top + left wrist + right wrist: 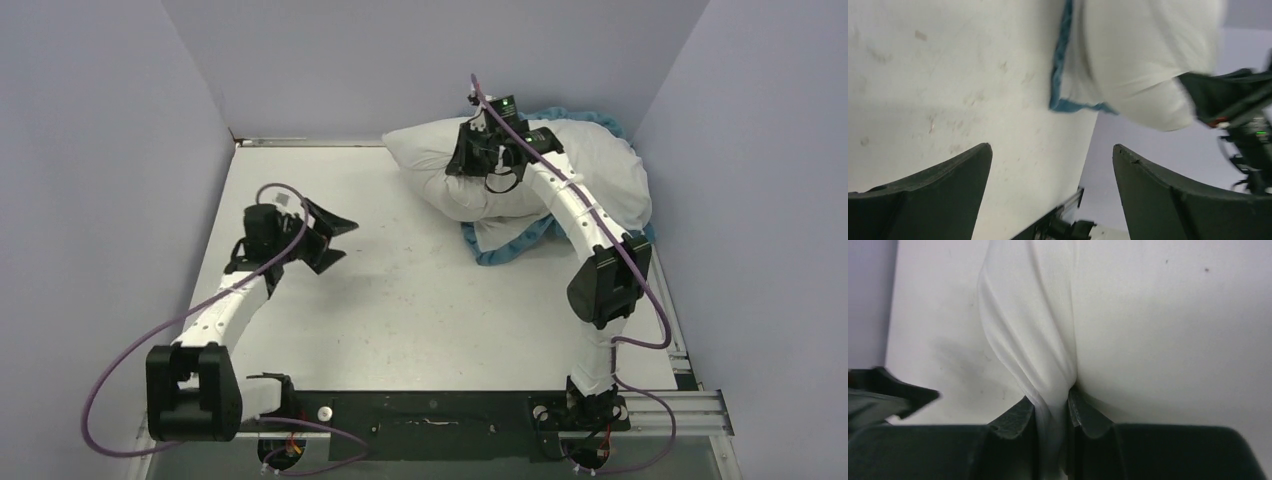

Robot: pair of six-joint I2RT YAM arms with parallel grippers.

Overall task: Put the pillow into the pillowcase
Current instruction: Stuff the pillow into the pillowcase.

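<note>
Right gripper [1050,401] pinched shut on 1 fold of pillow [432,152]; pillow at table's [400,300] far right, seemingly partly inside pillowcase [505,243]; left gripper [338,243] wide, empty, well apart. Step: stuffing; next likely needs left holding pillowcase mouth open.

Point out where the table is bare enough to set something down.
Bare: the table from the left gripper across to the pillowcase, and its far-left corner. Crowded: far right, where pillow, pillowcase and right gripper bunch together.
</note>
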